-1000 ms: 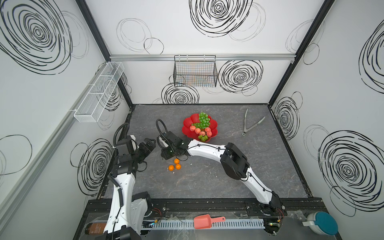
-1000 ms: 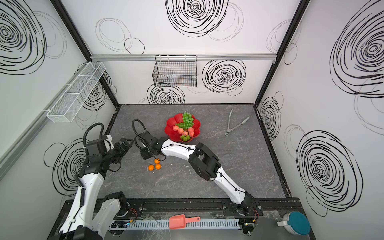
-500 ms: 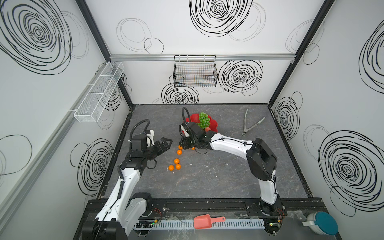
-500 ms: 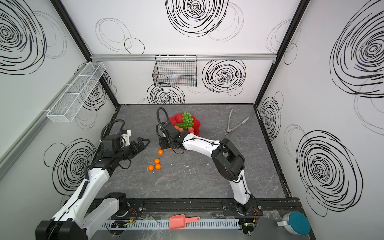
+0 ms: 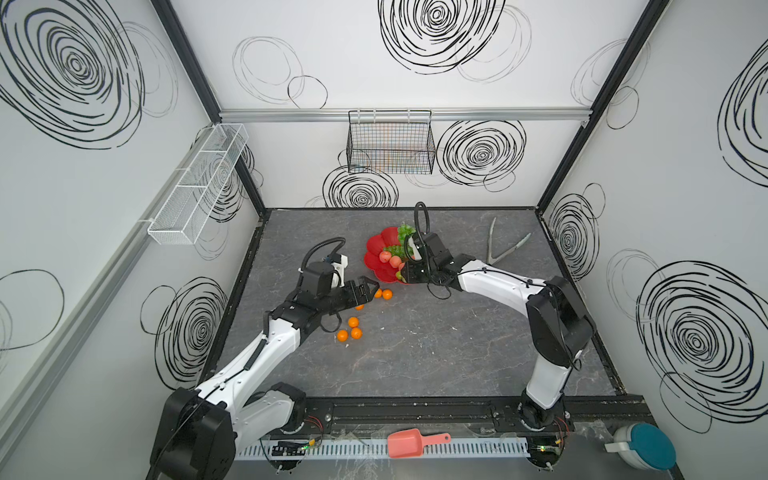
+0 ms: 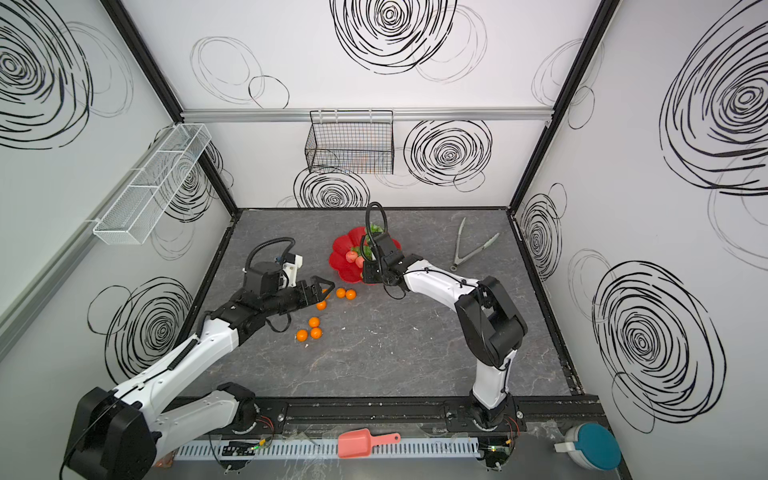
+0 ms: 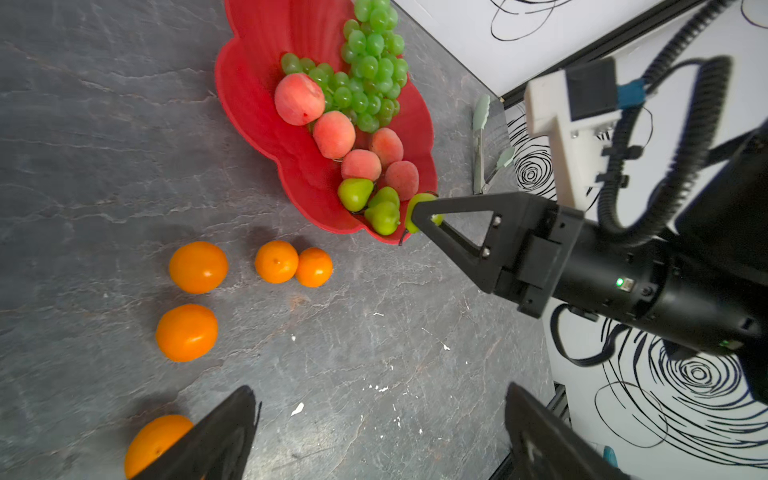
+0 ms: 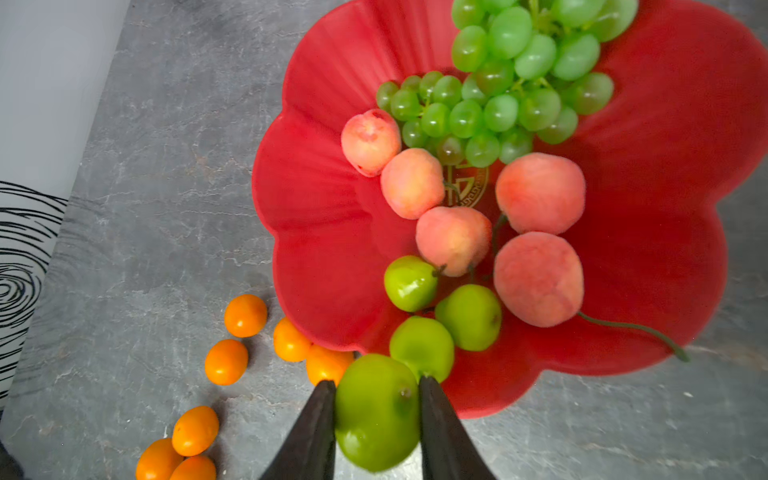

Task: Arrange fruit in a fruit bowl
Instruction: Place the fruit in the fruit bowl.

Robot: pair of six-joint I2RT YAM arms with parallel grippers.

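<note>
Right gripper (image 8: 377, 382) partly closed, fingers pinching a green pear (image 8: 376, 415) from both sides. The held pear sits at the edge of the red fruit bowl (image 8: 332, 208) that faces the arms. Can't tell whether it rests on the scalloped rim or hangs just above it. It is right beside the nearest of three pears (image 8: 422, 347) lying inside the bowl.

Further into the bowl are five peaches (image 8: 540, 193) clustered round the gold emblem. A bunch of green grapes (image 8: 511, 83) lies on the bowl's far side.

Left gripper (image 7: 380, 386) has its jaws wide apart with nothing between them. It hovers low over the table (image 5: 415, 353), near the bowl and not touching it.

Seven tangerines (image 8: 245, 315) are loose on the table outside the bowl. Two lie right against the rim and the rest spread out towards the left arm. In the left wrist view one tangerine is partly hidden behind a left finger (image 7: 232, 432).

Metal tongs (image 5: 498, 249) lie on the table well apart from the bowl, towards the right wall. A black wire basket (image 5: 390, 143) hangs on the back wall and a white mesh rack (image 5: 199, 187) on the left wall. A pink scoop (image 5: 409, 442) lies at the front edge.
</note>
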